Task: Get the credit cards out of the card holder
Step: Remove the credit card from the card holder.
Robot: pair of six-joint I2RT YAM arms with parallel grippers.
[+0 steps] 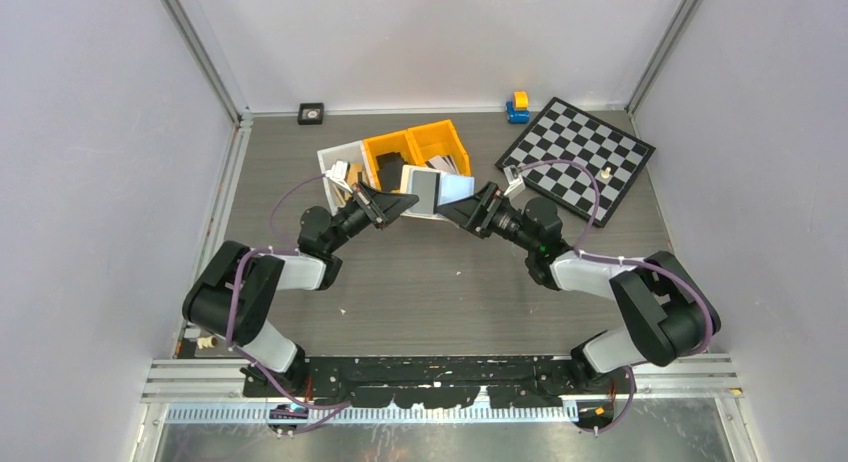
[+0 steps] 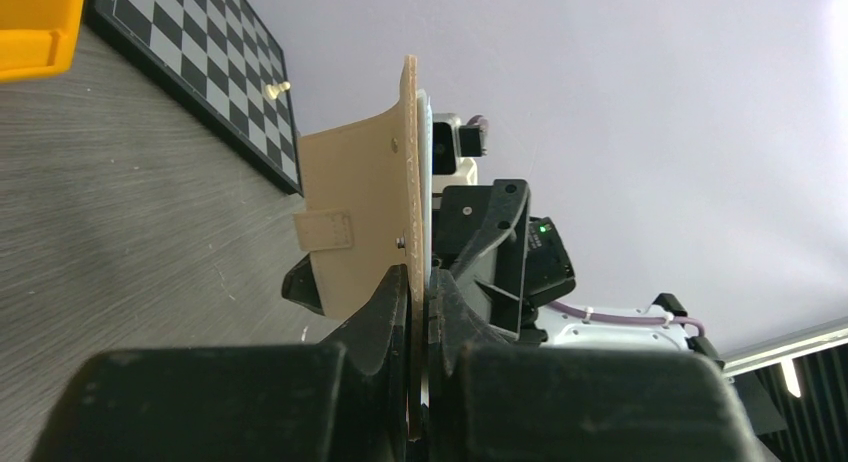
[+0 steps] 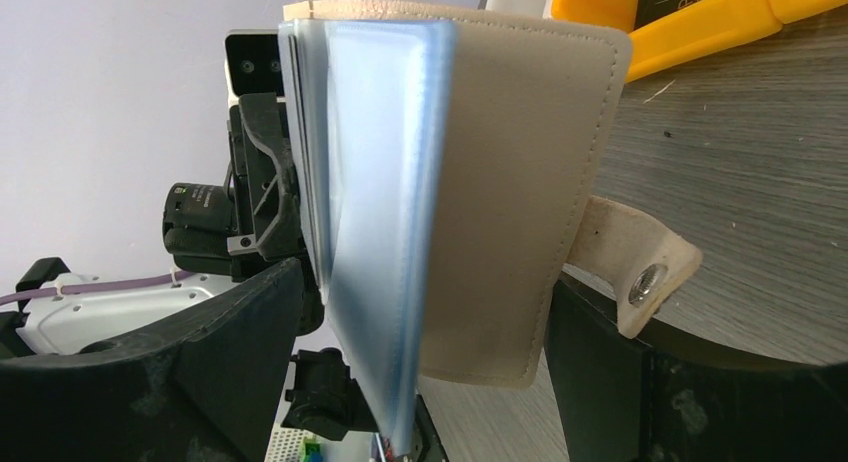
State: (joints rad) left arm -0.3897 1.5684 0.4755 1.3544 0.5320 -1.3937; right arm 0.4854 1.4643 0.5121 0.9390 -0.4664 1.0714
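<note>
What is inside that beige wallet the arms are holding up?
The card holder is open, showing bluish see-through pockets fanned out. Whether anything sits in them cannot be told: the cloudy plastic and the edge-on angle hide their contents.

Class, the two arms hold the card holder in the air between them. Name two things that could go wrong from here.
The left gripper pinches only the thin edge of the card holder, so a pull might twist it free. The snap strap sits next to one of the right gripper's fingers and may snag there.
</note>
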